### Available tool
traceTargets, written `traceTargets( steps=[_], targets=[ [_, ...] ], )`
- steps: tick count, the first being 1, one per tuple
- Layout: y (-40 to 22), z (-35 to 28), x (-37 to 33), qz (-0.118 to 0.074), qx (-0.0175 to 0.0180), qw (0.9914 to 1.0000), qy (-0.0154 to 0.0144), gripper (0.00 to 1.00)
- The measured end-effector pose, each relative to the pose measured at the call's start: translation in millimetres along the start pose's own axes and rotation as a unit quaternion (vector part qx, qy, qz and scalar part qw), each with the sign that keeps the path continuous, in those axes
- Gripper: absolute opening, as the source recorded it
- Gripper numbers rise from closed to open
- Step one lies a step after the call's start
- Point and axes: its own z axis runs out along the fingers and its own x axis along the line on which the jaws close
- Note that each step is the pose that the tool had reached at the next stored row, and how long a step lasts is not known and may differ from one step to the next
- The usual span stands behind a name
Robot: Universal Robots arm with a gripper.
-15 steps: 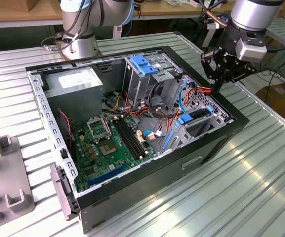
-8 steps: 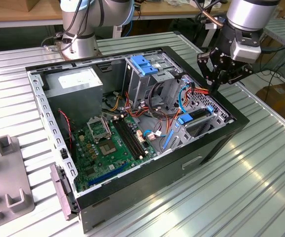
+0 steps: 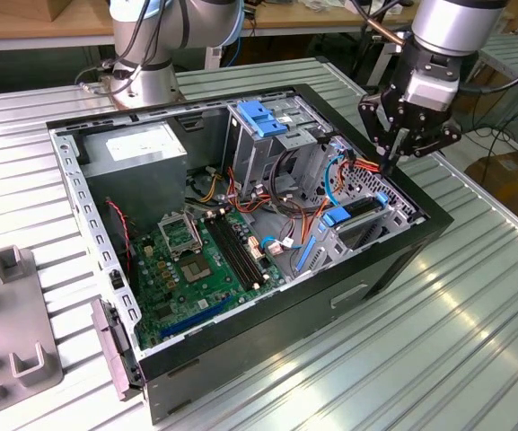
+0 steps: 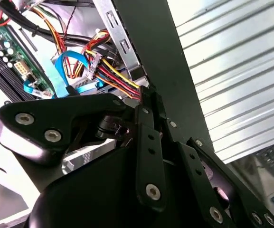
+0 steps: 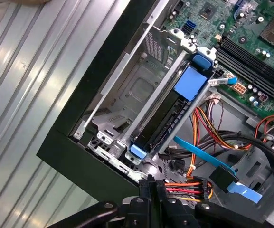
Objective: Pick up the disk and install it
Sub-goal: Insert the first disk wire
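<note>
Grey plate (image 3: 7, 341) with raised blocks lies at the exterior view's far left on the ribbed metal table (image 3: 474, 314), beside the open black computer case (image 3: 267, 364). Going rightward inside the case, I see a grey box (image 3: 137, 148) with a white sticker in the far corner. Next comes the green circuit board (image 3: 191, 265), flat on the case floor, and then a tall metal cage (image 3: 263, 135) with a blue handle on top. Red, orange and yellow wires (image 3: 241, 193) tangle around the cage's foot. Further right is the drive bay (image 3: 330, 242) against the case's wall. The disk (image 3: 364, 208) stands on edge in the bay's slot, so I see only a dark narrow side with a blue piece at each end. In the first wrist view the same disk (image 5: 163, 124) runs between two metal rails of the bay. My claw (image 3: 392, 163) hangs at the exterior view's right, over the case's rim, tips pointing down. It is above the disk and a little to its right, apart from it. My fingers (image 5: 145, 190) are pressed together. In the first wrist view the tips sit just beside a plug (image 5: 186, 190) of red, orange and yellow wires, and a flat blue cable (image 5: 201, 159) lies to the right of the disk.
</note>
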Motion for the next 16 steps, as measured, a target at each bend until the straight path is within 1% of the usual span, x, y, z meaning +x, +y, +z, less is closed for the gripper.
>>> traceTargets(
  steps=[2,4,6,7,8,9,12,13,15,16],
  targets=[
    [0.0,0.0,0.0,0.016,-0.0021,0.99987,0.0009,0.16],
    [0.0,0.0,0.0,0.035,-0.0046,0.99939,0.002,0.16],
    [0.0,0.0,0.0,0.058,-0.0077,0.99827,0.0034,0.16],
    [0.0,0.0,0.0,0.071,-0.0094,0.99743,0.0041,0.16],
    [0.0,0.0,0.0,0.085,-0.0113,0.99628,0.0049,0.16],
    [0.0,0.0,0.0,0.1,-0.0132,0.99493,0.0058,0.16],
    [0.2,0.0,-0.1,0.13,-0.0171,0.99137,0.0075,0.16],
    [0.2,0.0,-0.2,0.139,-0.0183,0.99008,0.008,0.16],
    [0.4,-0.1,-0.2,0.161,-0.0211,0.98676,0.0093,0.16],
    [0.4,-0.1,-0.3,0.166,-0.0218,0.98583,0.0097,0.16]
  ],
)
